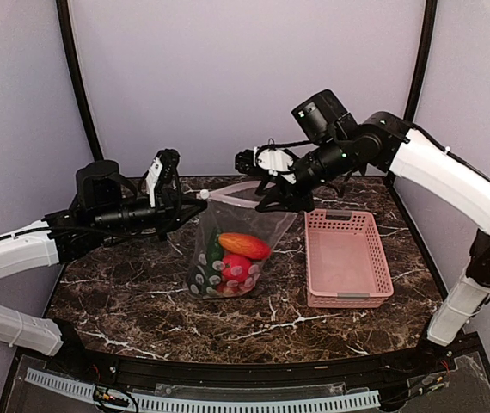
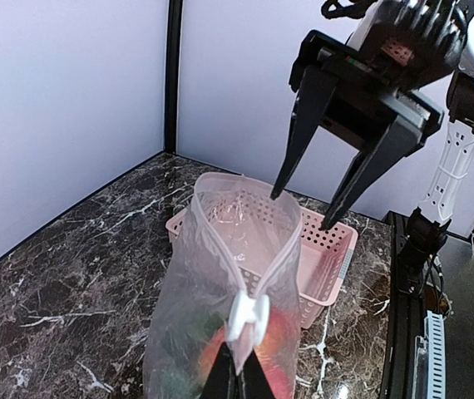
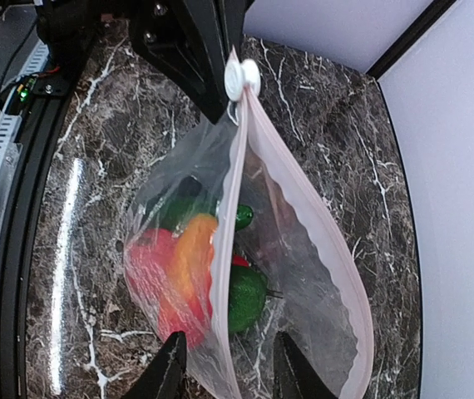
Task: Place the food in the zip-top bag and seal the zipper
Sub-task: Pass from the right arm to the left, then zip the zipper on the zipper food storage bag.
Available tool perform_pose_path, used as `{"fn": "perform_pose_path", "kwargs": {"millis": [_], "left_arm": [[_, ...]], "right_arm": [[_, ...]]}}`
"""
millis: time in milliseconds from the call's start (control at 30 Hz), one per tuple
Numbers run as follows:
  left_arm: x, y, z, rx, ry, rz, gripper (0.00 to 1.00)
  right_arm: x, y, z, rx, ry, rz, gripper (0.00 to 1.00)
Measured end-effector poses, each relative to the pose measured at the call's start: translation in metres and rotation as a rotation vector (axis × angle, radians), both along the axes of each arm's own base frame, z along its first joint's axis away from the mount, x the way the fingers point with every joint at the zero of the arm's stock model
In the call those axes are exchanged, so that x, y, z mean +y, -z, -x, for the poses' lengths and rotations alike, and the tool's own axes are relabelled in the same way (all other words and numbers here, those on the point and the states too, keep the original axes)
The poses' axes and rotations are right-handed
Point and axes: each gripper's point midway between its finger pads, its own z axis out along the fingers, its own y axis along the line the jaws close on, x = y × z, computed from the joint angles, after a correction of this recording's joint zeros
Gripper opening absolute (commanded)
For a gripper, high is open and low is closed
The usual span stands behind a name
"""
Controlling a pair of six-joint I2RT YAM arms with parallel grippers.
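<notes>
The zip-top bag hangs upright over the table with its mouth open. Inside are the food pieces: an orange-red oval, red pieces and green pieces. My left gripper is shut on the bag's corner just below the white slider; it also shows in the top view. The pale pink zipper spreads apart from the slider in two strips. My right gripper is open at the bag's far end, with the near strip passing between its fingers; it also shows in the top view.
An empty pink basket stands on the dark marble table right of the bag. Black frame posts and pale walls close in the back and sides. The right arm reaches over the basket's far end.
</notes>
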Motion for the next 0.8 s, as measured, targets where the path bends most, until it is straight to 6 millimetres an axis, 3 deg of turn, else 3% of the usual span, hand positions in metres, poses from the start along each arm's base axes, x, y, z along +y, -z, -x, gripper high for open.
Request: {"fn": "perform_pose_path", "kwargs": {"millis": [133, 300, 600, 800], "left_arm": [[0.003, 0.001, 0.000, 0.005, -0.011, -0.008, 0.01], [0.003, 0.002, 0.000, 0.009, -0.012, -0.011, 0.01], [0.003, 0.002, 0.001, 0.009, -0.008, -0.019, 0.01], [0.003, 0.002, 0.004, 0.006, 0.008, -0.028, 0.01]], "right_arm": [[0.007, -0.023, 0.009, 0.016, -0.049, -0.062, 0.34], [0.028, -0.046, 0.008, 0.030, -0.092, -0.135, 0.42], [0.063, -0.033, 0.011, 0.083, -0.156, -0.144, 0.45], [0.076, -0.040, 0.016, 0.098, -0.191, -0.176, 0.45]]}}
